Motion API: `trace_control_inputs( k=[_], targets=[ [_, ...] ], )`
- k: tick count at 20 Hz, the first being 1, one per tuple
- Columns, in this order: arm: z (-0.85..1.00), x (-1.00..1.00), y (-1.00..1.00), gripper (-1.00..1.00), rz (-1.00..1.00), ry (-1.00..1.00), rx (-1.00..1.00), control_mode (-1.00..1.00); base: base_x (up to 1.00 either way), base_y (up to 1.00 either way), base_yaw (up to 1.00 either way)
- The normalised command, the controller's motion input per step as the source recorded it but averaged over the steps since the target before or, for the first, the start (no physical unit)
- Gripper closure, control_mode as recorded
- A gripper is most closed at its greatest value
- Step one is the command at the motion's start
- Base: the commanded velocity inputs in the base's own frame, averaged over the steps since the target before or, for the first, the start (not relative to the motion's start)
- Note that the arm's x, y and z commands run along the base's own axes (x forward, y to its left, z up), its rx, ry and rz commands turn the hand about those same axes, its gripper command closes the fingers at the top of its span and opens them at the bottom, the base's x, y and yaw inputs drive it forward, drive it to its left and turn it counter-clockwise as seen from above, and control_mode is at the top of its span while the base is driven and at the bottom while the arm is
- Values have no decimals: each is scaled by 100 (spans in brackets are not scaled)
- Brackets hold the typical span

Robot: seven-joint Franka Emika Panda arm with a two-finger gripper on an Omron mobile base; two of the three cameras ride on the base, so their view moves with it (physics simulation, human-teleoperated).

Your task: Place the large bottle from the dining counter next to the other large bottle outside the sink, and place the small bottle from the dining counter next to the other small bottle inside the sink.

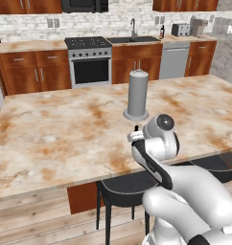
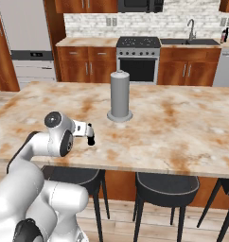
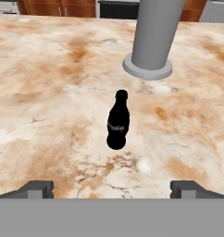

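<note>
If I push forward too low or off-centre, 1 finger could clip the small bottle [image 3: 118,121] and tip it, since it stands narrow and upright on the dining counter [image 3: 49,102]. My gripper [image 3: 112,189] is spread wide and holds nothing. The bottle stands just ahead, centred between my fingertips, nearer than the grey cylinder [image 3: 153,34] beyond it.

The beige marble worktop [image 3: 49,92] carries a small black bottle [image 3: 118,121] standing upright, near a grey cylinder on a round base [image 3: 153,41].
</note>
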Motion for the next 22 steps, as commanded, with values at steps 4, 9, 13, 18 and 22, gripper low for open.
trace_control_inputs(
  k=[4, 9, 13, 18, 22],
  targets=[
    [-5, 0, 0, -100, 0, 0, -4, -100, 0, 0, 0],
    [-8, 1, 0, -100, 0, 1, 0, -100, 0, 0, 0],
    [-5, 5, 0, -100, 0, 3, 2, -100, 0, 0, 0],
    [-3, 7, 0, -100, 0, 4, 2, -100, 0, 0, 0],
    [0, 12, 0, -100, 0, 5, 0, -100, 0, 0, 0]
  ],
)
